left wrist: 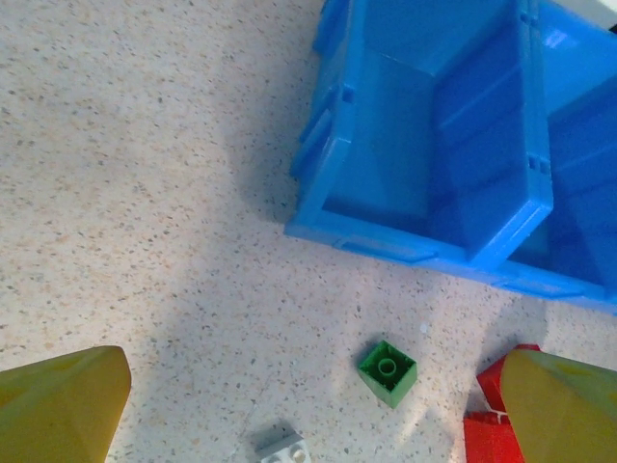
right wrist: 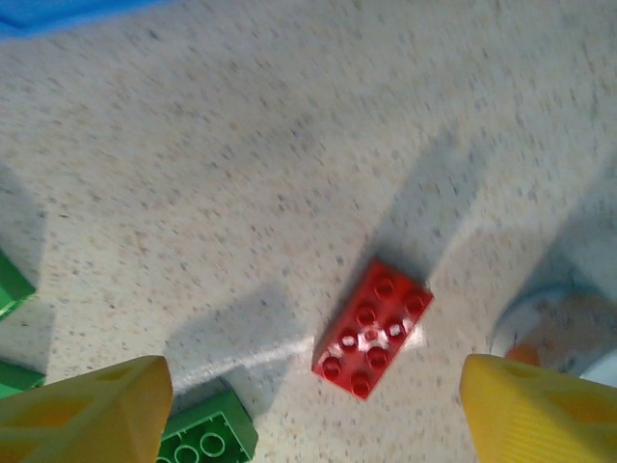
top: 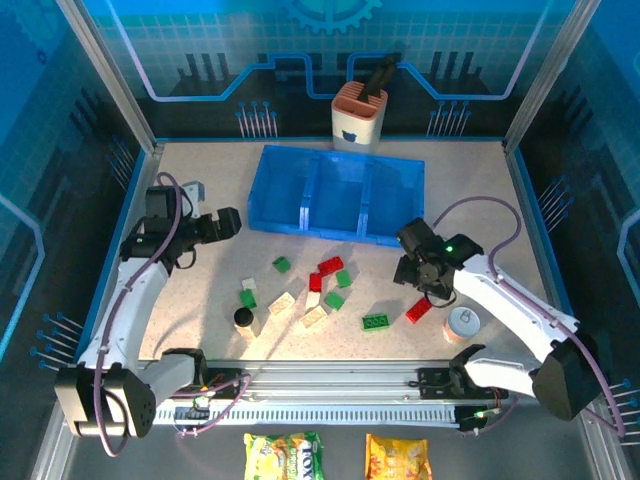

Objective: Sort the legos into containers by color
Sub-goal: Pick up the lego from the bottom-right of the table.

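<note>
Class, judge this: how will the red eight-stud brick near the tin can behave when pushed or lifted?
The red brick looks like rigid plastic, so it probably won't flex. Lying flat, studs up, on the table, it would likely slide rather than roll or tip. Small and glossy, it is probably light and may slip from a loose grip.

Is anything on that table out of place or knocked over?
Nothing looks spilled or broken. Two things don't match the bricks: a small black cylinder standing among them, and a silver-topped tin can next to a red brick at the right. The blue tray sits slightly crooked on the table.
</note>
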Controlling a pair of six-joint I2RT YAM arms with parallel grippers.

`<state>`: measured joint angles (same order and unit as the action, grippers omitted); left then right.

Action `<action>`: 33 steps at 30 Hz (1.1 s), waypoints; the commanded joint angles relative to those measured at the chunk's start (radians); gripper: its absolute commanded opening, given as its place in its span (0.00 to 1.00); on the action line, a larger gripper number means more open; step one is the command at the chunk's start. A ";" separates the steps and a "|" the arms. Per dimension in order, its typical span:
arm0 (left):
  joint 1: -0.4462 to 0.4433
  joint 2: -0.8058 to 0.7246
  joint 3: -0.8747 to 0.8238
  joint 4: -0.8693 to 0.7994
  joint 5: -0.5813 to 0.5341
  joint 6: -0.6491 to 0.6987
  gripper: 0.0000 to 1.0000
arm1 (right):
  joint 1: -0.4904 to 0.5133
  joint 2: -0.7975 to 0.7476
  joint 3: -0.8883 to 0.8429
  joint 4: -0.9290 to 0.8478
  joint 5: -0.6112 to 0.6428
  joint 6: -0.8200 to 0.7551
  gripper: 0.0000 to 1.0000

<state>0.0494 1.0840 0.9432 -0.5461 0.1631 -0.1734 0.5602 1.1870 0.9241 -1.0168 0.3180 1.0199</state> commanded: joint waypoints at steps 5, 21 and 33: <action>0.001 -0.004 -0.018 -0.007 0.029 0.052 0.99 | 0.071 0.026 -0.072 -0.075 0.025 0.298 0.73; 0.006 -0.021 -0.029 -0.005 0.015 0.059 0.99 | 0.070 0.152 -0.190 0.178 -0.077 0.358 0.67; 0.006 -0.021 -0.031 -0.009 0.010 0.057 0.99 | 0.037 0.162 -0.228 0.185 -0.072 0.363 0.67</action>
<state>0.0505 1.0855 0.9279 -0.5453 0.1734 -0.1284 0.6128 1.3560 0.7322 -0.8257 0.2455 1.3586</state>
